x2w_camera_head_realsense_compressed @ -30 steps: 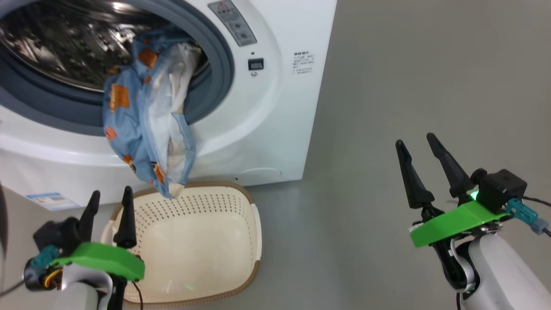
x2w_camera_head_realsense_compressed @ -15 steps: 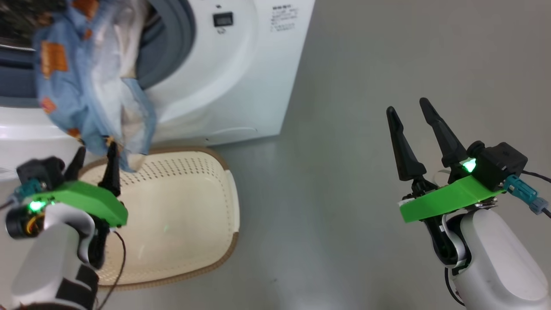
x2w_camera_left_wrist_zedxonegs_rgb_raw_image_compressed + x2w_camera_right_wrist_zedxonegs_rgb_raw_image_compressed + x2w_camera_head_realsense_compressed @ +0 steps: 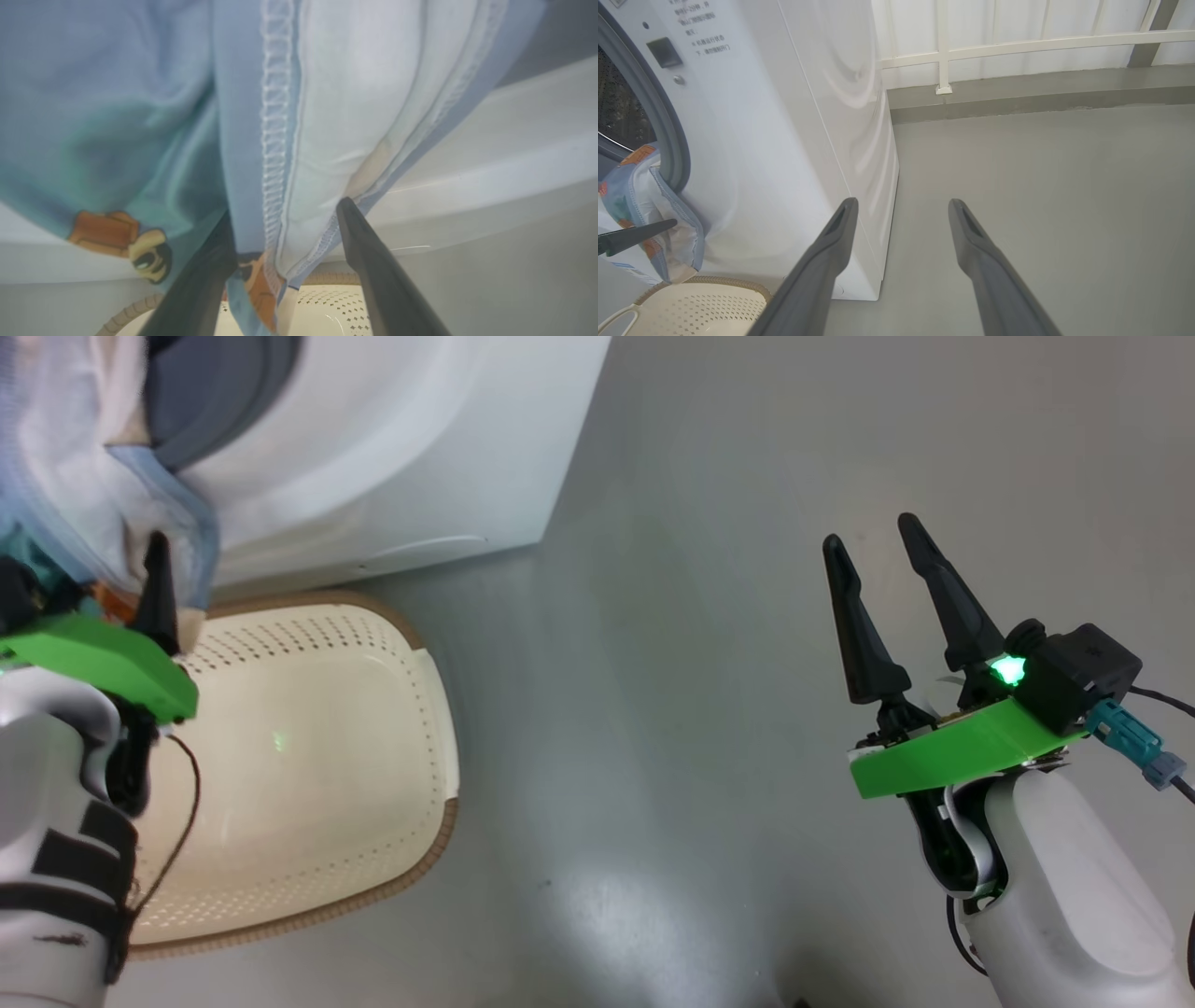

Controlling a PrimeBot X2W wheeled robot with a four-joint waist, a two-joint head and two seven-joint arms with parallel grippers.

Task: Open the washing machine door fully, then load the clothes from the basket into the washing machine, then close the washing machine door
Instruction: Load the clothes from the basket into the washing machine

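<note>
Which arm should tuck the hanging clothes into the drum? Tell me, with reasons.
Left. The left pincer is open with the clothes hanging between its fingers, right at the washing machine front. The right pincer is open over the floor, away from the clothes.

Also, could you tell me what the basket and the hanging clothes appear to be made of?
The basket looks like moulded plastic, glossy cream, given its punched holes and brown woven-look rim. The clothes look like soft fabric, light blue outside, whitish inside, with stitched seams; the fibre cannot be told.
</note>
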